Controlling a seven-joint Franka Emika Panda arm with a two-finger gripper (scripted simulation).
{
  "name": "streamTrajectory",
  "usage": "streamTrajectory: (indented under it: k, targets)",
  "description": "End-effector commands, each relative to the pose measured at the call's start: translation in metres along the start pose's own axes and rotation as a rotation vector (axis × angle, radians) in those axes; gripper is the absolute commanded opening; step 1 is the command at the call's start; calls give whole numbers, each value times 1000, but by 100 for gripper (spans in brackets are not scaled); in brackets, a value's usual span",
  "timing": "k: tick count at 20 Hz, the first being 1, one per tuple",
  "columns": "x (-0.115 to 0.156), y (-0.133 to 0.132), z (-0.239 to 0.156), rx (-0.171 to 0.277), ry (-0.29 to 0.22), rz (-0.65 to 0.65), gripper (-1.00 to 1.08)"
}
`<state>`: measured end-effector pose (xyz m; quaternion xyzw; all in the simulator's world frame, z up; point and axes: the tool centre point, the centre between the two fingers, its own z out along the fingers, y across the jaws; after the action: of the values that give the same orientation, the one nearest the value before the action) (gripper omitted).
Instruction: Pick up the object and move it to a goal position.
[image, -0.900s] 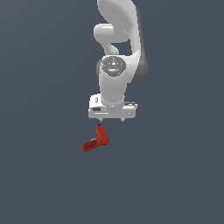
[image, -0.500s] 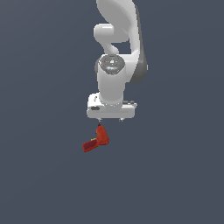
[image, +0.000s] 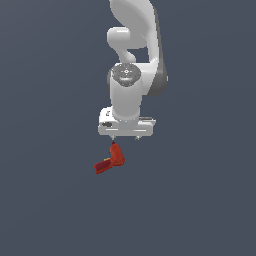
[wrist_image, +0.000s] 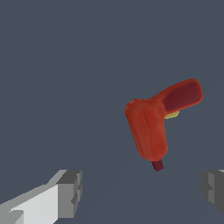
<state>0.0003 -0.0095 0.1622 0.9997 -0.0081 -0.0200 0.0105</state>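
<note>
The red drill-shaped object (wrist_image: 151, 127) is seen lying on the flat grey surface, held by nothing. The gripper (wrist_image: 142, 190) is held with its fingers (wrist_image: 70, 192) wide apart, above and just beside the object. The chunky body is pointed toward the gripper, the handle angled away to the exterior view's left.
</note>
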Motion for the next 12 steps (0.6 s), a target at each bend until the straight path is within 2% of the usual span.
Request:
streamTrajectory:
  k: [1,12]
  targets:
    - [2,2,3,0,2,28,108]
    - [23,25,28,1,28,281,108]
